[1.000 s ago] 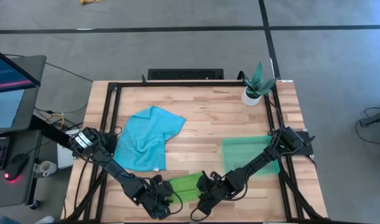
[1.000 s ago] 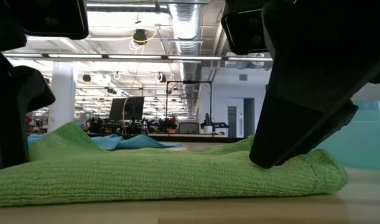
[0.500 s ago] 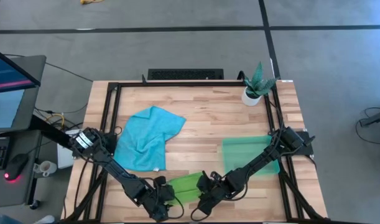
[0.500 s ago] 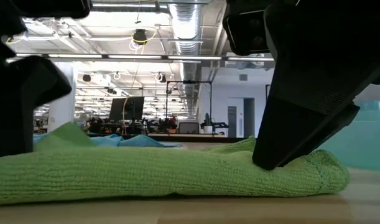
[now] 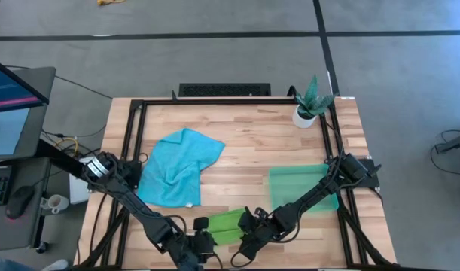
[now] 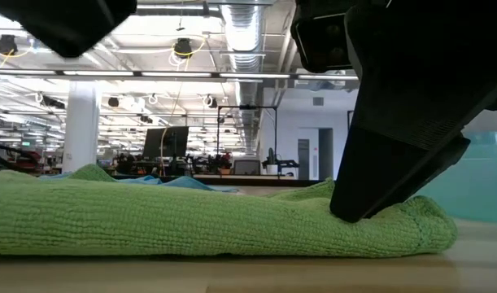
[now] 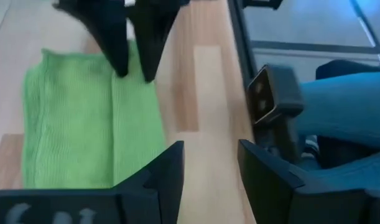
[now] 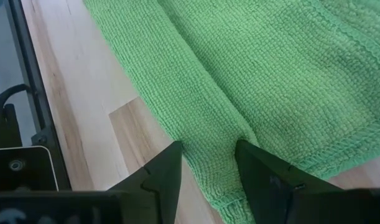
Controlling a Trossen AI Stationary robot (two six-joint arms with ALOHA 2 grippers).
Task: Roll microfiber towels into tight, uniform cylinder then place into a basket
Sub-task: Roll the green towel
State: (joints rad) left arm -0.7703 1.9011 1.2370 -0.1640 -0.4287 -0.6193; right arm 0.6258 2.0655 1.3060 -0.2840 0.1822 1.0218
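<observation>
The lime green towel (image 5: 223, 220) lies as a flat, folded strip on the table near its near edge; it also shows in the low view (image 6: 191, 220). My right gripper (image 5: 248, 229) is part open at the towel's right end. My left gripper (image 5: 198, 242) is open and empty. It hangs above the bare wood at the towel's left end (image 7: 84, 118), on the near side, and touches nothing. The turquoise towel (image 5: 177, 165) lies crumpled at the left middle. The translucent green basket (image 5: 301, 188) stands on the table at the right. My right gripper has its two fingers apart at the lime green towel's right end. The fingers (image 6: 370, 195) slant down from the table's right and dent the cloth. The towel lies slack on the table and none of it is lifted.
A white plant pot (image 5: 307, 114) stands at the far right corner. Black frame rails (image 5: 132, 143) run along the table's sides. A person's leg in blue cloth (image 7: 345, 118) shows beyond the near edge. Bare wood (image 5: 252, 150) lies between the turquoise towel and the basket.
My left gripper has risen off the lime green towel's left end and drawn back a little toward the near left. That end stood up in a peak and has dropped flat. The right end stays under my right gripper.
</observation>
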